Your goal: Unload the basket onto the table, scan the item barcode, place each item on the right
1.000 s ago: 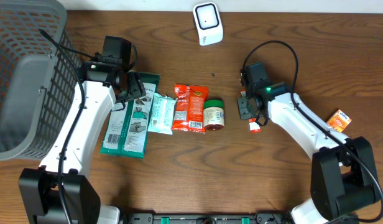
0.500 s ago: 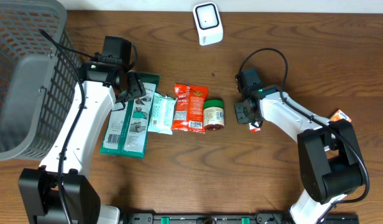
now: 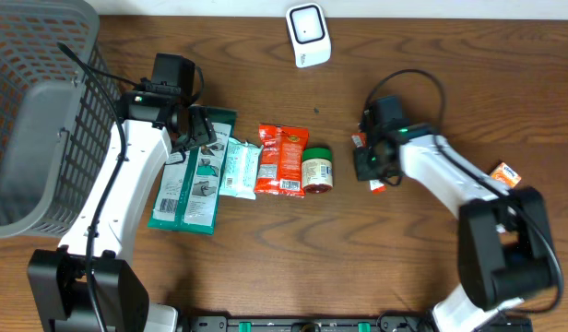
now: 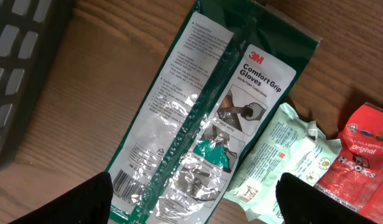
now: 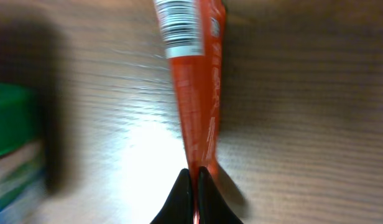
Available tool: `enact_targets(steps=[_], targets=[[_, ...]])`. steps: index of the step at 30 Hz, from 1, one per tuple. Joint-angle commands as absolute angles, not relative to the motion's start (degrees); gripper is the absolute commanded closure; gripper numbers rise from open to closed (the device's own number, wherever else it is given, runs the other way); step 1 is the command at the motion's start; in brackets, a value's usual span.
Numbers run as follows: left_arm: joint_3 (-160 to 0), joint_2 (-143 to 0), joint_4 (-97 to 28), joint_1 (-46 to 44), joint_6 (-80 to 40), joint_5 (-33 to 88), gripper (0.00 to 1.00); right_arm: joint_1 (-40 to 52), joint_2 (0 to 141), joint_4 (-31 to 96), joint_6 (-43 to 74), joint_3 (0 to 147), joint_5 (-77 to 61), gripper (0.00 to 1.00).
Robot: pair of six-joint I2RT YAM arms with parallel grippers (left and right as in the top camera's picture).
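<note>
Closing since a second ago, the right claw (image 3: 371,168) has come together and its arm has lowered a little, while the left arm has not shifted. From overhead, the right claw sits on the counter (image 3: 266,258) just right of the jar (image 3: 316,172), with the ends of the red packet (image 3: 378,187) sticking out from under it; the white scanner (image 3: 308,35) is well apart at the far edge. The left claw (image 3: 196,129) hangs released over the glove pack (image 3: 192,175) near the basket (image 3: 26,111). Its wrist view shows its fingers (image 4: 86,199) spread wide above the glove pack (image 4: 198,130), touching nothing. On the right wrist view, the right claw (image 5: 194,177) is clenched on the near end of the red packet (image 5: 194,112), whose barcode (image 5: 179,28) lies at the far end, with the blurred jar (image 5: 11,124) to the left.
</note>
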State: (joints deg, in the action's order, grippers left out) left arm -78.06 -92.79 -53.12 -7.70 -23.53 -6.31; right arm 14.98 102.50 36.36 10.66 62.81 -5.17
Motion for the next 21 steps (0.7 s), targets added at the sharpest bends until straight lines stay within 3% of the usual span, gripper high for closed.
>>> enact_targets(steps=[1,4,9,16,18,21], targets=[[-77.89,-92.90,-53.28,-7.68,-23.16,-6.63,0.16,10.44,98.08,36.77,10.61,62.61,-20.29,0.99],[-77.89,-92.90,-53.28,-7.68,-23.16,-6.63,0.16,5.28,98.76,35.97,10.61,61.69,-31.83,0.99],[-77.89,-92.90,-53.28,-7.68,-23.16,-6.63,0.16,0.62,100.47,28.64,10.41,57.23,-39.48,0.99],[-77.89,-92.90,-53.28,-7.68,-23.16,-6.63,0.16,-2.33,100.66,25.85,10.59,53.54,-35.66,0.99],[-77.89,-92.90,-53.25,-7.68,-23.16,-6.63,0.16,-1.19,100.62,25.41,10.52,53.58,-35.40,0.92],[-77.89,-92.90,-53.28,-7.68,-23.16,-6.63,0.16,1.74,100.62,25.19,10.20,54.30,-32.77,0.69]])
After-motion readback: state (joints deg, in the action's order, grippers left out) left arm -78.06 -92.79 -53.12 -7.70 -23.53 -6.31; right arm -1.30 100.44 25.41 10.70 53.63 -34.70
